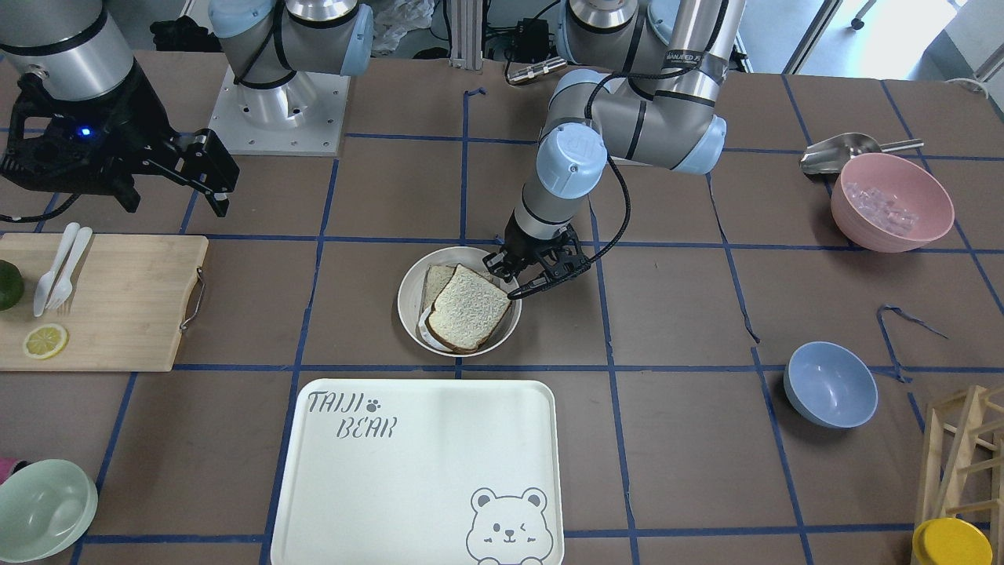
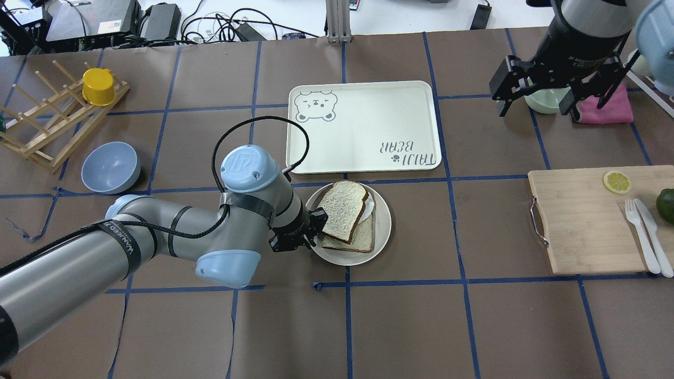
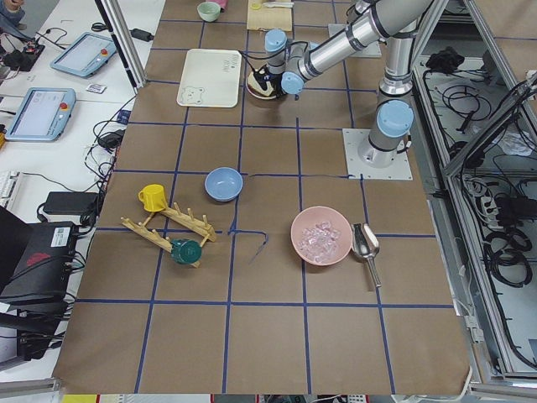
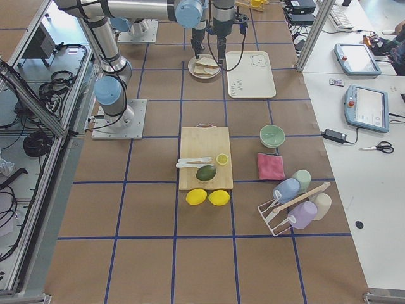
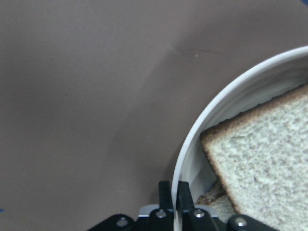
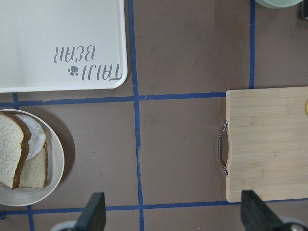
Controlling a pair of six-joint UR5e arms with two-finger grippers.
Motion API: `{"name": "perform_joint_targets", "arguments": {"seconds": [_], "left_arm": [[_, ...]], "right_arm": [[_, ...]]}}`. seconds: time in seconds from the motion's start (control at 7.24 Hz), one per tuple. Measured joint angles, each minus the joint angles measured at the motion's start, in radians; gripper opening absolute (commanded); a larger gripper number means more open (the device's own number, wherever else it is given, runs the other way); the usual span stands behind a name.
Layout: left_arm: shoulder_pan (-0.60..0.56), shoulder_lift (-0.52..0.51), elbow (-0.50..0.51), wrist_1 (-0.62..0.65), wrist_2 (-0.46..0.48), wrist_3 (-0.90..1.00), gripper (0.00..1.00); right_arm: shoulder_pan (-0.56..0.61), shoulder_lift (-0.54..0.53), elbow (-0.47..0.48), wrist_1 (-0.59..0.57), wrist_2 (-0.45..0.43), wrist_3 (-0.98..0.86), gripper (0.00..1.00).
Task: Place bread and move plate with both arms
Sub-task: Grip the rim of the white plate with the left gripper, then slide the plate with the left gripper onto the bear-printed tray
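Left fingers (image 5: 165, 195) are clenched on the plate (image 2: 383, 225) rim: one outside the wall, one inside, rim pinched between them. Just past the inner finger is the bread (image 2: 342, 210), in the plate, with its nearest corner close to that finger but not touching as far as I can see. It lies on top of a smaller slice (image 2: 360, 241), tilted rather than flat, and partly covers it. Something pale and round shows between the two on the far side, can't tell what. The bread has a white, coarse crumb and a dark brown crust all round, with the rounded top pointing away from my left fingers. It looks intact, no tear or squash marks. The plate looks to be resting on the surface, can't confirm any lift. Beyond the plate, on the side away from my arm bases, is the tray (image 2: 363, 126), just apart from the rim. Right fingers (image 6: 94, 214) are spread wide with nothing between them, up high and well apart from the plate. My read: bread placement is done. The plate move is not done, with only one of two grips on and the right side yet to take the opposite rim.
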Motion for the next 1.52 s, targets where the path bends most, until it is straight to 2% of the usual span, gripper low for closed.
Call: {"name": "perform_joint_targets", "arguments": {"seconds": [1.1, 1.52], "left_arm": [[0.012, 0.085, 0.013, 0.002, -0.035, 0.04, 0.0], [0.02, 0.094, 0.09, -0.015, -0.034, 0.013, 0.0]], "right_arm": [[0.0, 0.011, 0.0, -0.001, 0.004, 0.004, 1.0], [0.0, 0.012, 0.0, 0.0, 0.005, 0.004, 1.0]]}}
